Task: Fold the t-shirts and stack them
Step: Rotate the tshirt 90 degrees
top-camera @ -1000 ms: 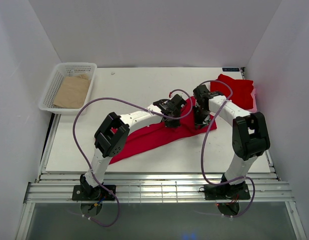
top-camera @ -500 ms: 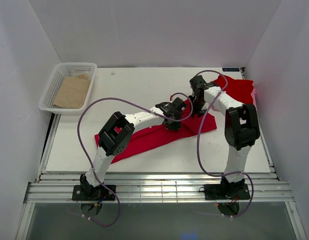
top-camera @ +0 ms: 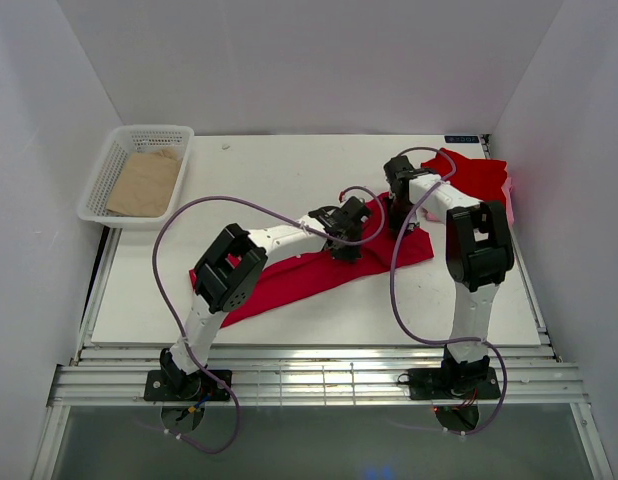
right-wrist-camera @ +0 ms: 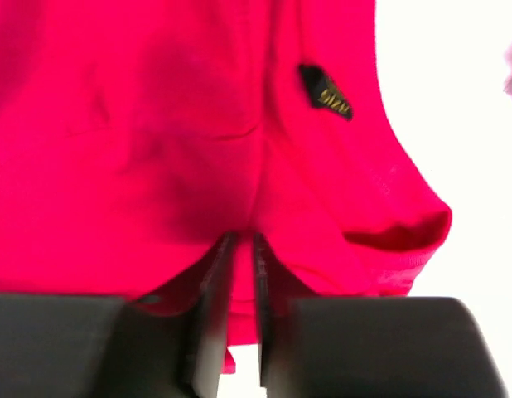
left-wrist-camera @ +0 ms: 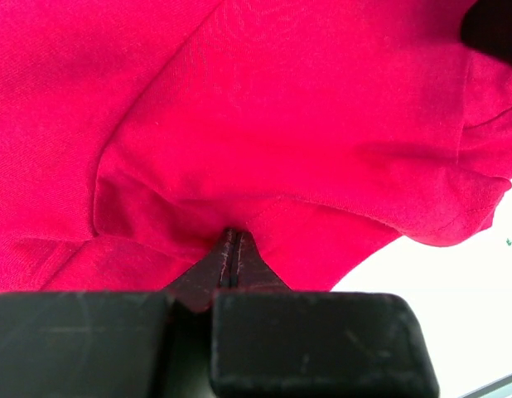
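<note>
Where the two grippers meet just right of the table's middle, the stretched t-shirt lies as a long bright red band, running from the near left of the table up toward the right. Its right end is bunched between the arms.

The left gripper has its fingers pressed together on a raised fold of this cloth, and the fabric puckers around the tips. Just to its right, the right gripper stands with its fingers drawn close, a small gap still open between them as they close on the same red cloth.

In the right wrist view a small black label is sewn into the shirt near a seam. It carries gold lettering, too blurred to read. A short sleeve or hem curls over at the cloth's right edge.

Behind the right arm, at the far right corner, the far t-shirt lies in a rumpled squarish heap, close to the stretched one. A pale pink piece peeks out at its right edge.

On the table's far edge sits a small dark tag with light writing, too small to make out.

At the far left a white mesh basket holds a tan sheet. Purple cables loop along both arms.
</note>
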You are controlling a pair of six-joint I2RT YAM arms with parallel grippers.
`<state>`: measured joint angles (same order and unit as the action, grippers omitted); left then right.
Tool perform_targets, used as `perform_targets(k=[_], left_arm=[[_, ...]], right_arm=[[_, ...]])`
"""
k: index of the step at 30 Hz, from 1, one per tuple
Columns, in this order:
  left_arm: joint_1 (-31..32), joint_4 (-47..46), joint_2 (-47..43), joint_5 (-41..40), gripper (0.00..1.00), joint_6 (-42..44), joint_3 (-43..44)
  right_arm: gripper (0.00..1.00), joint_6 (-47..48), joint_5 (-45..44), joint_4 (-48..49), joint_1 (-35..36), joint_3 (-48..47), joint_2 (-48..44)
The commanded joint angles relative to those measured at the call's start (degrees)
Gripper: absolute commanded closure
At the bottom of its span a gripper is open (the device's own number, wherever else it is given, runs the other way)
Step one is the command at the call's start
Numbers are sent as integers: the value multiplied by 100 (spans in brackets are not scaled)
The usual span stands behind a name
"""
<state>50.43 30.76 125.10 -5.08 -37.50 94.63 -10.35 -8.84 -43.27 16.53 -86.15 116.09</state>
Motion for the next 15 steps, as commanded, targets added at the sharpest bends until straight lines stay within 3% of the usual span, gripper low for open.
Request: perform_targets(k=[1,4,15], left_arm=[[28,202,-205,33,100,76,-357],[28,202,-275,51,100,41,-489],[28,202,-565,69,100,58,-805]], right_arm=[[83,86,-48,81,-89,-139,247],[92,103,-21,73,-115,-174,326],[92,226,-170,20,-256,-445,344]])
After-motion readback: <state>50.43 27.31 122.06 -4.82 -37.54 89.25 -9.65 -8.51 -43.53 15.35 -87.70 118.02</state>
